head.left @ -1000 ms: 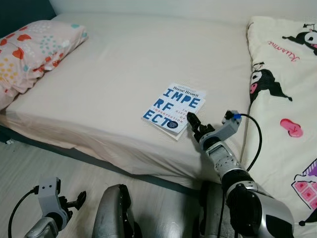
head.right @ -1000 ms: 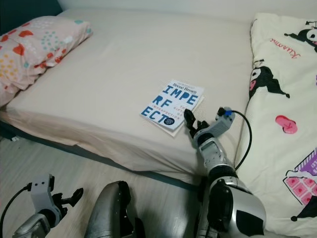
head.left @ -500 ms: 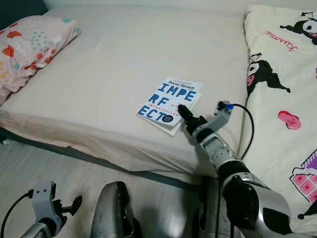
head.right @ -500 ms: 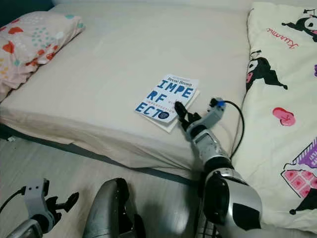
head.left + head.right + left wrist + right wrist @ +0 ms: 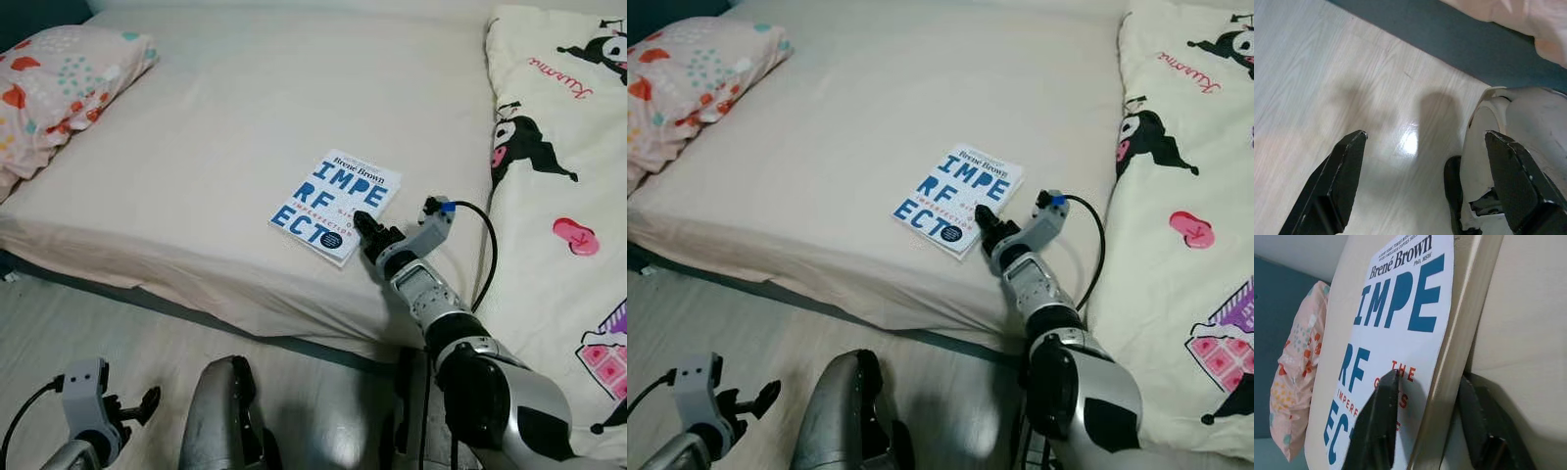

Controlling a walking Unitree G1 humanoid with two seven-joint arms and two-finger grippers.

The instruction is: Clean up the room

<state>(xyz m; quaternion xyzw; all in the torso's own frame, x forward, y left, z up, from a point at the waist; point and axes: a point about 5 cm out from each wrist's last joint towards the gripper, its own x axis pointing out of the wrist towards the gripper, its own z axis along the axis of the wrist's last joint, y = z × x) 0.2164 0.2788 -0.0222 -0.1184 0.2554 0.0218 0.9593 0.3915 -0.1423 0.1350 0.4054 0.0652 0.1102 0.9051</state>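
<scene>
A white book (image 5: 336, 191) with big blue letters lies flat on the cream bed sheet (image 5: 196, 147), near the bed's front edge. My right gripper (image 5: 362, 223) is at the book's near right corner. In the right wrist view one black finger (image 5: 1380, 421) lies on the cover (image 5: 1396, 308) and the other finger (image 5: 1480, 423) sits under the page edge, so the gripper (image 5: 1427, 378) is shut on the book. My left gripper (image 5: 1425, 134) hangs idle and open low over the floor (image 5: 1327, 73).
A pillow (image 5: 59, 83) with coloured dots lies at the bed's far left. A cream blanket (image 5: 558, 147) with cartoon prints covers the right side of the bed. Pale wooden floor (image 5: 59, 333) runs along the dark bed base, where my leg (image 5: 225, 416) stands.
My right gripper has slid forward from just short of the book onto its near right corner and closed around the edge. The head view shifted slightly. The left arm stayed low.
</scene>
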